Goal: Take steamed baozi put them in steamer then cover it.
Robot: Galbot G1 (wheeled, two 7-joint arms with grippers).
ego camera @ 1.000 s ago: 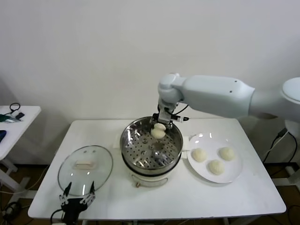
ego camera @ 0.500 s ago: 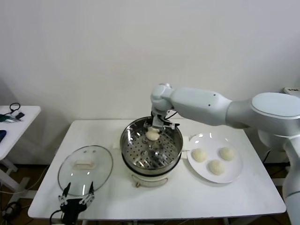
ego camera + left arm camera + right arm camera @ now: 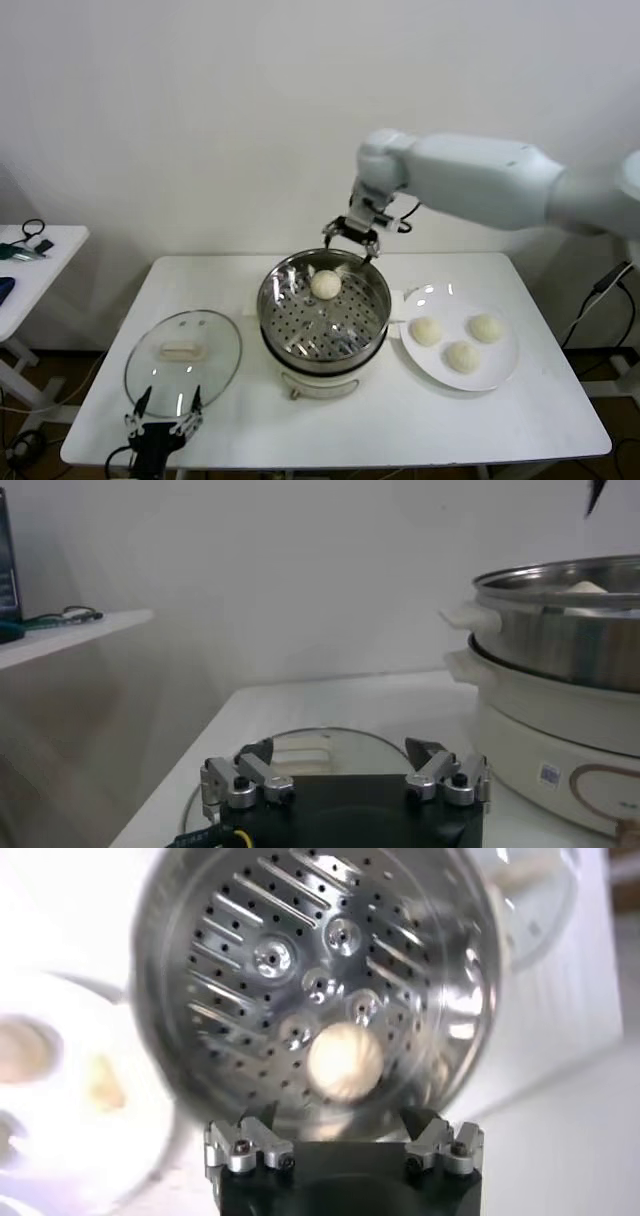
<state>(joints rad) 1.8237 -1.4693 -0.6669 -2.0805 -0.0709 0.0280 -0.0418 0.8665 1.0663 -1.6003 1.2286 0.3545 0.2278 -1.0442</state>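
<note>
On a white table, the stainless-steel steamer sits at centre with one steamed bun lying on its perforated tray toward 12 o'clock. Above the rim at 1 o'clock hangs the right gripper, jaws spread and empty. At 3 o'clock, a white plate carries three buns. At 9 o'clock lies the glass lid. At 7 o'clock the left gripper waits, fingers apart.
</note>
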